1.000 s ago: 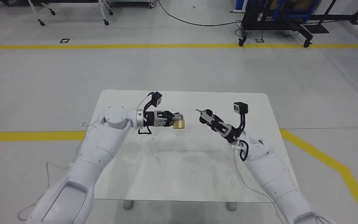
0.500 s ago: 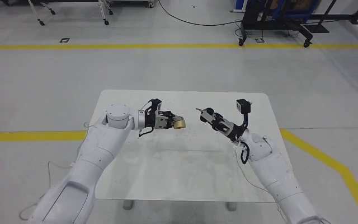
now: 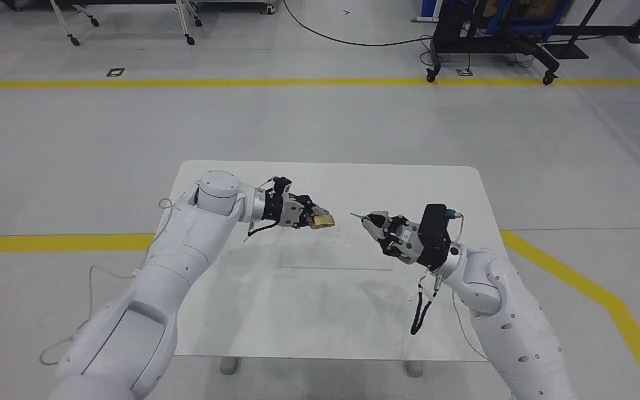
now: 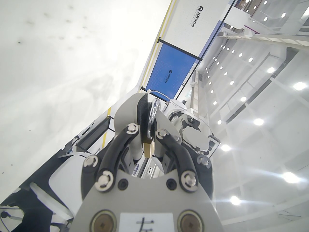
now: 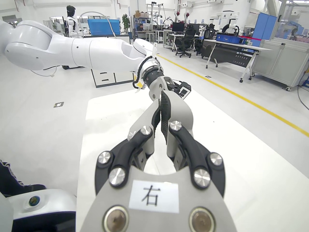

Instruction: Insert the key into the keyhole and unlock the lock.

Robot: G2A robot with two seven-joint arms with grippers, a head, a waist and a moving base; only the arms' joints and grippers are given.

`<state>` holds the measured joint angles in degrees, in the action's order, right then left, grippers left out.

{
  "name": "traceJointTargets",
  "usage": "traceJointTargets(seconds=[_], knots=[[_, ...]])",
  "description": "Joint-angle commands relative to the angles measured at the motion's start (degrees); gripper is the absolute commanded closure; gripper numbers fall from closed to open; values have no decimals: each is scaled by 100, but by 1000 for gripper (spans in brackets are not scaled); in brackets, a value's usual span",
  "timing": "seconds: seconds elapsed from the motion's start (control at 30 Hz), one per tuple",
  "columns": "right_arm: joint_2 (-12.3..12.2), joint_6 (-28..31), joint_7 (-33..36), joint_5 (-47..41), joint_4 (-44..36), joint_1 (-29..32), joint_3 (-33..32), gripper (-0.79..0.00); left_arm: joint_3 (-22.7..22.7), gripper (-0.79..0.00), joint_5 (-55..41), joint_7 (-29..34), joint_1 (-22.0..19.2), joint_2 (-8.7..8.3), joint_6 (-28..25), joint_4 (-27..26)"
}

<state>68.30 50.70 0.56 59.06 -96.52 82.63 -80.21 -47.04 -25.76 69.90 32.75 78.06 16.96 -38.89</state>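
left gripper (image 3: pixel 310 217): clamped tight on the brass lock (image 3: pixel 322 221), held up off the table (image 3: pixel 300 320) | right gripper (image 3: pixel 376 222): fingers pinched on the key (image 3: pixel 356 215), just off to the lock's right-arm side | key: tip points toward the lock, near it, a gap between them
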Motion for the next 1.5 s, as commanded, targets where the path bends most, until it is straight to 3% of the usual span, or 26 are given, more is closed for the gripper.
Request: traceJointTargets(seconds=[0.0,0.2,0.33,0.4,0.6,0.77,1.23,1.47], knots=[[0,0,-4,2,-1,1,0,0,0,0,0,0,0,0,0,0],[-2,-38,20,48,-18,-5,-4,0,-11,0,-84,10,68,6,-4,-45],[-46,-464,95,1554,-761,37,8,0,-164,0,-918,511,332,63,73,-164],[-93,-654,52,2713,-1285,170,18,0,-123,0,-1037,522,321,116,61,-96],[-237,-1278,-588,5255,-2198,851,83,0,198,0,-1223,443,36,381,543,499],[-326,-1734,-457,7019,-2573,1248,352,0,336,0,-1372,372,-194,587,565,934],[-290,-1668,502,7227,-2593,992,822,0,556,0,-1025,335,-438,845,-326,1466],[-258,-1778,1069,7520,-2583,938,1119,0,564,0,-948,194,-466,927,-494,1578]])
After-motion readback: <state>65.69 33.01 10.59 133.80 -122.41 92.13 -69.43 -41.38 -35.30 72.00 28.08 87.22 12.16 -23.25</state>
